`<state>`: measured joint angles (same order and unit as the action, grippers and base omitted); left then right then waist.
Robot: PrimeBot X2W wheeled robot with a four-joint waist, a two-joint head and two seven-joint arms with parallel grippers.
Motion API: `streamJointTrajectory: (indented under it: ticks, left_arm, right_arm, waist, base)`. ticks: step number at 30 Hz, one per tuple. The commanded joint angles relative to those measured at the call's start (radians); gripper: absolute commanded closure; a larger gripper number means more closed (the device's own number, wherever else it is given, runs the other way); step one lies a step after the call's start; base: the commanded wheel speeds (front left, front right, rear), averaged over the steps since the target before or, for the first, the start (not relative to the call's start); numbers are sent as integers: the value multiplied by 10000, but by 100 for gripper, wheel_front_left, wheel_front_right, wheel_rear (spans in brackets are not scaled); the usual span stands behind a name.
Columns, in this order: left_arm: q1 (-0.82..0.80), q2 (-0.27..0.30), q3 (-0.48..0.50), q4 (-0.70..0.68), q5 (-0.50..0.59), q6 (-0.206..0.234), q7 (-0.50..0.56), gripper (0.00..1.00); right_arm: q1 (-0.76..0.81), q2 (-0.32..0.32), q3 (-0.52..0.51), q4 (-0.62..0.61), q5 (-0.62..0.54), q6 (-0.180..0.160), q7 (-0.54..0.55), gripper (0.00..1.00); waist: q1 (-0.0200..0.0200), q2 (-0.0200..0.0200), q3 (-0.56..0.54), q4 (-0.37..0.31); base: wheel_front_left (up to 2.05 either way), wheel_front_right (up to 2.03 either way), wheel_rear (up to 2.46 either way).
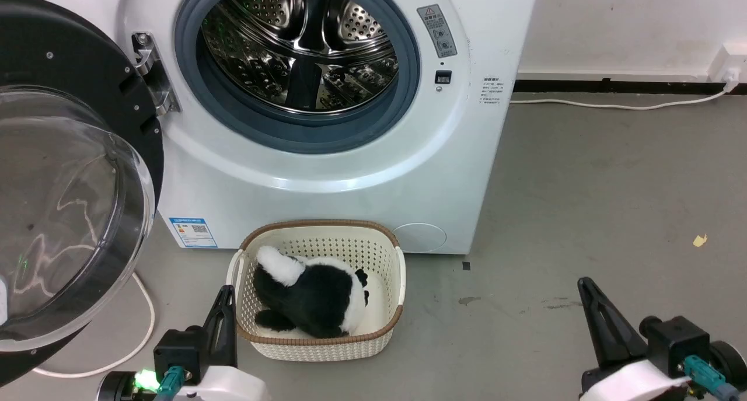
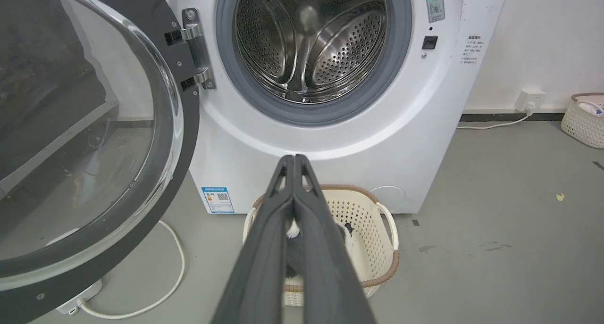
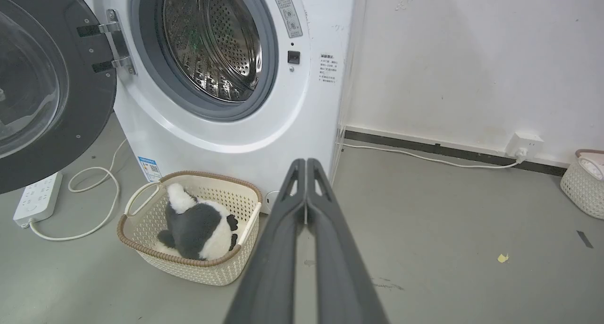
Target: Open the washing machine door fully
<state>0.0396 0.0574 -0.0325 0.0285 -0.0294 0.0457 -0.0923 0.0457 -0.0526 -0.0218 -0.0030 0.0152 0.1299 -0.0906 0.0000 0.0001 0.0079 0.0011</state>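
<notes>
Washing machine door (image 1: 64, 173) hangs wide open; left claw (image 1: 224, 293) and right claw (image 1: 586, 285) both pinched together, empty, clear of it.

No wording legible; the washing machine (image 1: 327, 173) bears a warning-triangle label (image 1: 437, 31) and a blue QR sticker (image 1: 193, 232).

The right gripper (image 3: 306, 162) hangs closed above the floor (image 3: 448, 248). Left, the washing machine door (image 3: 92, 112) stands swung wide; nearer, a toy panda (image 3: 198, 225) lies in a basket (image 3: 198, 273).
</notes>
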Motion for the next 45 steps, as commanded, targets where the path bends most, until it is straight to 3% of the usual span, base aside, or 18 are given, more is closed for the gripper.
streamJointTrajectory:
  ticks: [1,45]
  left_arm:
    - [-138,-1,36,-61,49,-75,78,100]
    - [-396,-72,325,-285,294,-457,923,100]
  right_arm:
    - [-209,16,25,19,-86,5,57,100]
    - [-457,24,218,30,-152,8,906,100]
  waist:
    - [0,-1,-3,0]
    - [0,-1,-79,-11]
  base:
    - [0,0,0]
    - [0,0,0]
